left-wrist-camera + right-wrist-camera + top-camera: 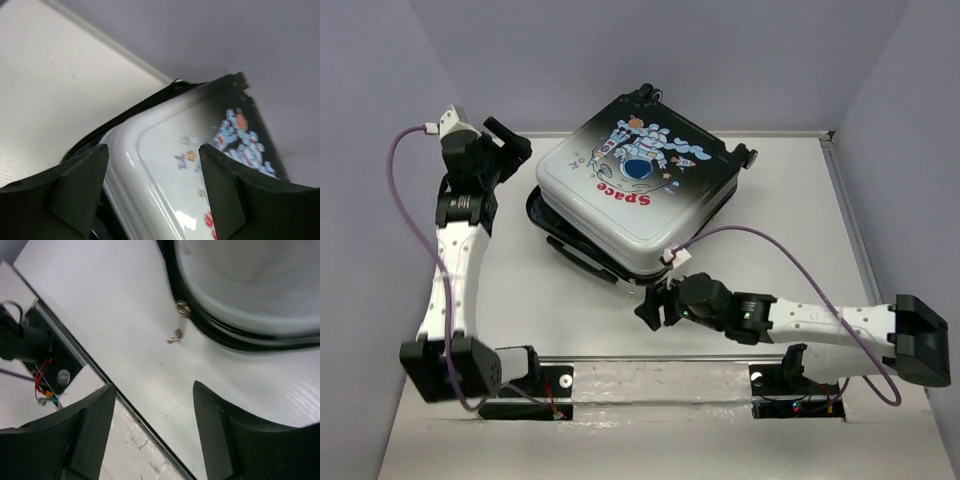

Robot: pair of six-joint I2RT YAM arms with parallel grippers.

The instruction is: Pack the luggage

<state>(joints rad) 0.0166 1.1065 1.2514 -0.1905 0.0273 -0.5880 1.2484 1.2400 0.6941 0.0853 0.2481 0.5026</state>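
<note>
The luggage (640, 185) lies flat in the middle of the table with its lid down, astronaut print and red "Space" facing up, wheels at the far side. My left gripper (512, 148) is open and empty, just left of the lid's white far-left corner; the left wrist view shows that corner of the luggage (170, 165) between the fingers (80, 185). My right gripper (648, 312) is open and empty, low over the table just in front of the suitcase's near corner. The right wrist view shows the luggage's rim (235, 325) and two metal zipper pulls (178, 325) hanging there.
A metal mounting rail (660, 382) with both arm bases runs along the near edge. Grey walls close the table on the left, back and right. A purple cable (760, 240) loops from the right wrist over the table.
</note>
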